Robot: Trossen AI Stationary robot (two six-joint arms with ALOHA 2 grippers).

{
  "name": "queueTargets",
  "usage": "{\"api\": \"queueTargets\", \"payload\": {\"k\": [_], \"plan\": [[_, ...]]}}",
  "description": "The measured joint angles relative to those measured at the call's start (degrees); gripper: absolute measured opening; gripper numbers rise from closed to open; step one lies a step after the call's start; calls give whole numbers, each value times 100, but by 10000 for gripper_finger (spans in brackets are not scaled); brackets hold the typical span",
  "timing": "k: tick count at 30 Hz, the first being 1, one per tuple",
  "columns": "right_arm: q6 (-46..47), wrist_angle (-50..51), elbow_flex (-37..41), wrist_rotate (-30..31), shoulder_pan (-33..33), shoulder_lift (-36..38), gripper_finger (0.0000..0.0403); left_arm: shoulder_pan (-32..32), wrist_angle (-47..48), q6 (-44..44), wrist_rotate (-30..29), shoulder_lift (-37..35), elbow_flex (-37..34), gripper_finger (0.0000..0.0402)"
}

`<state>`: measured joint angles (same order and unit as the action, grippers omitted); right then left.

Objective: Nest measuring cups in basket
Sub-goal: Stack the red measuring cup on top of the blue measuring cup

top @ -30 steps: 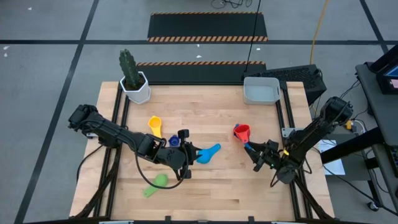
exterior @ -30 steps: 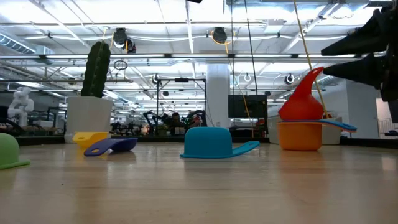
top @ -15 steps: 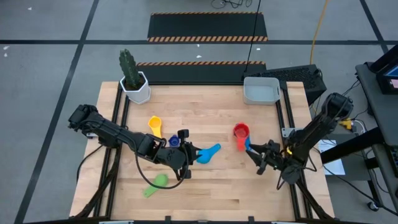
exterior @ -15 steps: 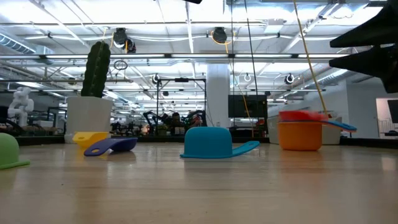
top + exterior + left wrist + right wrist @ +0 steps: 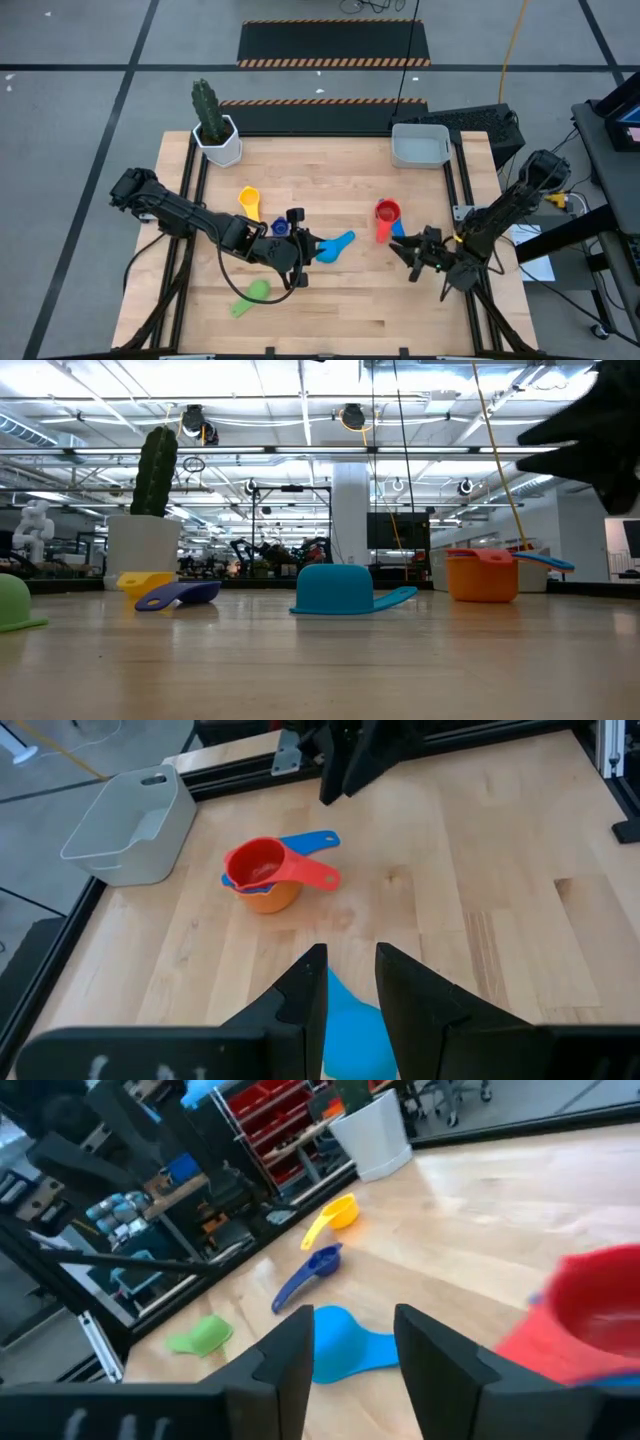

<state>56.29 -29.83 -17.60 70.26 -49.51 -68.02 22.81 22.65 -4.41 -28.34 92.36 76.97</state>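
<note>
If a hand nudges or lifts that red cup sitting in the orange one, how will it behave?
The red cup looks like thin moulded plastic, so probably stiff and light. It sits nested in the orange cup, with a light blue handle beneath, so a sideways push would likely shift the whole stack. Its long handle overhangs, so lifting there may tilt it.

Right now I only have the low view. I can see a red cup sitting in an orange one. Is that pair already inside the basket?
Observer: No. From above, the red cup and the orange cup stand on bare table, apart from the basket.
Operator: Anything in the basket?
Observer: The left wrist view shows it empty.
Operator: Where is the right gripper?
Observer: The right gripper is beside that pair, on the side away from the basket, jaws open and holding nothing.
</note>
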Motion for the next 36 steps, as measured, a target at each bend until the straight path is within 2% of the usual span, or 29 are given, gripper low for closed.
{"api": "queueTargets", "payload": {"k": [4, 7, 12, 16, 23, 28, 36], "plan": [[-958, -276, -688, -694, 618, -367, 113, -1, 0, 21, 0, 0, 0, 90], [-1446, 148, -1474, -1357, 1135, -682, 91, -1, -4, 88, 0, 0, 0, 90], [-1158, 2274, -2818, -2630, 2044, -1407, 41, -1, -21, 111, 0, 0, 0, 90], [-729, 3609, -3434, -3471, 2597, -1916, 5, 27, 39, 114, 30, 0, 0, 90], [-126, 4828, -3620, -4454, 3120, -2103, 1, 48, 129, 169, 46, 0, 0, 90], [494, 5943, -3618, -4824, 3197, -2103, 0, 42, 126, 171, 44, 0, 0, 90], [974, 6901, -3620, -5219, 3177, -2103, 0, 46, 120, 171, 46, 0, 0, 90]]}}
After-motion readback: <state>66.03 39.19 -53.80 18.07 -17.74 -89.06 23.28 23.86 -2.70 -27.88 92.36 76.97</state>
